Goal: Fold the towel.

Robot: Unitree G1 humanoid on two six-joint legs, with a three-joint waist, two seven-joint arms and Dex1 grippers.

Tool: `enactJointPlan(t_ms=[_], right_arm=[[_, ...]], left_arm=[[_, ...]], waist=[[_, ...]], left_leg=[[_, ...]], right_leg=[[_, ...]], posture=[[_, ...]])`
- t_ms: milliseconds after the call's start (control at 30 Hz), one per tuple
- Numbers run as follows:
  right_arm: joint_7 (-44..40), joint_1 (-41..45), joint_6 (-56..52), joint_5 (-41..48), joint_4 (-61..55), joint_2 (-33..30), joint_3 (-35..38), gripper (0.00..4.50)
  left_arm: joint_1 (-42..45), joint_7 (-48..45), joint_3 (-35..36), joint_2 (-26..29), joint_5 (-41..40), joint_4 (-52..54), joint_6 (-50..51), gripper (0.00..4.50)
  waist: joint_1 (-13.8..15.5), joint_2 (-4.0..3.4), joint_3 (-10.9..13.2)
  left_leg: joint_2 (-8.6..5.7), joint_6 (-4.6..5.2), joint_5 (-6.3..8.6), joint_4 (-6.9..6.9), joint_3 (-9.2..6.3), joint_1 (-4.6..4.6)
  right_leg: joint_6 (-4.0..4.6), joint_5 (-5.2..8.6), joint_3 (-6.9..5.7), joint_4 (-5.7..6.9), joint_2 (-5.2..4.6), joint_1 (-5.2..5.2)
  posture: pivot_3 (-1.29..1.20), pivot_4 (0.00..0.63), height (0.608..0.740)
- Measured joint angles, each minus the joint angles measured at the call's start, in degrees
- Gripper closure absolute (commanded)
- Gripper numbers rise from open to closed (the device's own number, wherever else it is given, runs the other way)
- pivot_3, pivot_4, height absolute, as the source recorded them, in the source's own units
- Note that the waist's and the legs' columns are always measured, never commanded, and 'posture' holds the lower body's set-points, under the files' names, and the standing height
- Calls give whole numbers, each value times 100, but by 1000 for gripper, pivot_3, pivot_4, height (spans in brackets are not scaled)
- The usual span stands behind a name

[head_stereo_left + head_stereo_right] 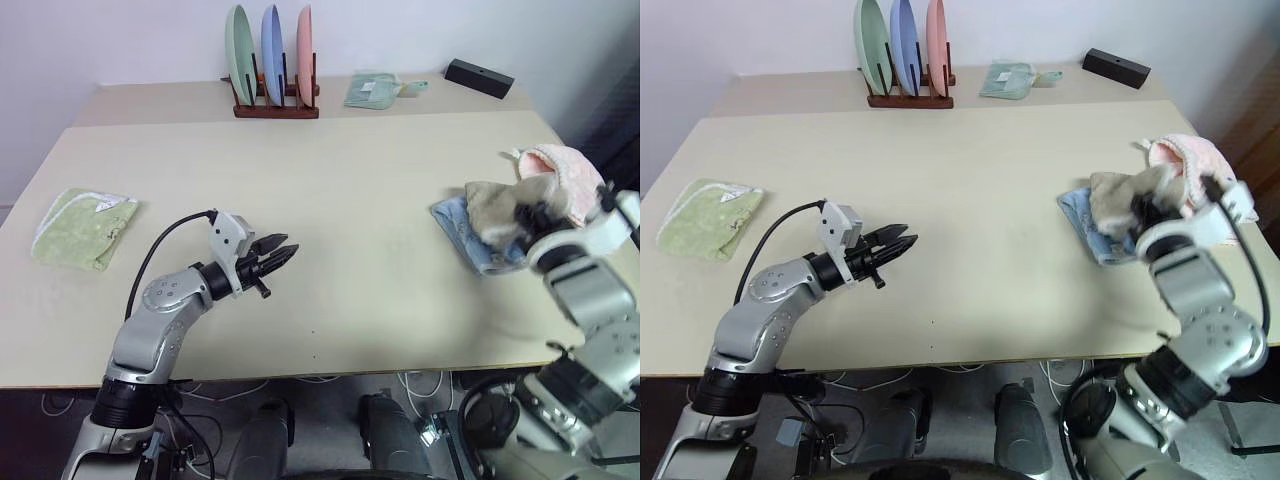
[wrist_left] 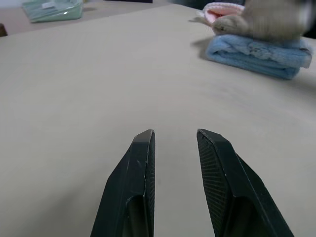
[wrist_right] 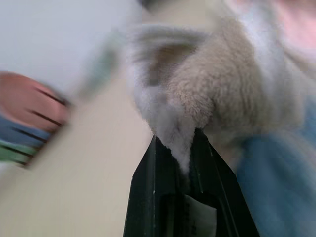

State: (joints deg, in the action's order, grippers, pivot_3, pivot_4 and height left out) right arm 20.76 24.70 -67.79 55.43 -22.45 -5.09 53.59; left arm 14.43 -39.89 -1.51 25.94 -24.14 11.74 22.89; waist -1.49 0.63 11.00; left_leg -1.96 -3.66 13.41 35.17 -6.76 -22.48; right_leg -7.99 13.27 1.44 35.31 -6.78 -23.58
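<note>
Your right gripper (image 3: 177,148) is clamped on a fold of the towel (image 1: 497,212); the towel sits bunched at the table's (image 1: 350,200) right edge, on a light-blue cloth (image 1: 470,240) and against a pink cloth (image 1: 565,180), its edging and lettering hidden in the bunching; the right wrist view is smeared. Your left gripper (image 1: 283,254) hangs over bare table, fingers (image 2: 136,182) parted, gripping nothing. Also listed: green cloth (image 1: 82,226) far left; plate rack (image 1: 272,62), its plates cut off at the top.
</note>
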Motion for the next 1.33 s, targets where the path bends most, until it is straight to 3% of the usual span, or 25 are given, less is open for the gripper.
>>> enactJointPlan(t_ms=[167,267,433,667,867,900,933,967,1100,1333], right_arm=[[545,-346,18,421,1,-47,-37,4489],[726,-423,150,496,12,-257,-65,3515],[814,-612,596,447,3,-620,-172,1039],[523,-1036,1263,-61,-414,-1657,-587,1039],[-333,-994,1819,-786,-553,-2727,-1271,1039],[-572,-964,1893,-869,-633,-2802,-1449,1039],[-1441,-945,1996,-1092,-622,-3443,-2322,1039],[-1912,-880,2076,-1168,-683,-3624,-2765,1039],[-3207,-767,2368,-1439,-630,-3658,-4188,1039],[-4368,-787,2880,-2104,-1,-3639,-5048,1039]], left_arm=[[32,-94,-10,-25,93,-79,-28,3153],[35,-114,-13,-64,124,-86,-88,3153],[34,-121,-108,-130,212,-90,-96,3153],[180,-182,-168,-211,248,-418,-220,3153],[461,18,49,-212,440,-902,-545,3153],[466,76,83,-190,490,-951,-620,3153],[493,224,142,-128,643,-1134,-740,3153],[490,304,204,-100,740,-1193,-821,3153],[244,519,349,99,990,-1178,-1032,3153],[-509,740,522,100,990,-619,-926,3153]], waist=[[19,-4,0],[37,-4,0],[42,-4,0],[52,-5,-1],[19,-4,-1],[48,-3,-2],[25,-15,5],[17,-4,2],[50,5,2],[92,16,7]], left_leg=[[0,0,0,2,0,0],[0,0,0,2,0,0],[-1,0,0,3,0,-1],[-1,1,0,3,0,-2],[3,1,0,3,2,3],[2,3,2,3,1,2],[-2,3,2,7,9,0],[2,3,2,6,6,4],[4,5,3,5,2,-3],[-5,5,3,13,1,-9]], right_leg=[[3,2,-1,-2,0,2],[3,2,0,-5,0,3],[3,2,-1,-7,0,5],[13,8,-1,-9,0,6],[7,6,-1,-10,4,7],[-2,5,-2,-10,3,9],[-3,4,4,-14,-2,8],[-3,4,1,-13,2,11],[-5,5,-2,-19,4,10],[-6,4,-2,-28,-5,13]], posture=[[0,150,740],[0,150,740],[0,150,740],[0,150,740],[0,150,740],[0,150,740],[0,150,740],[0,150,740],[0,150,740],[0,150,740]])
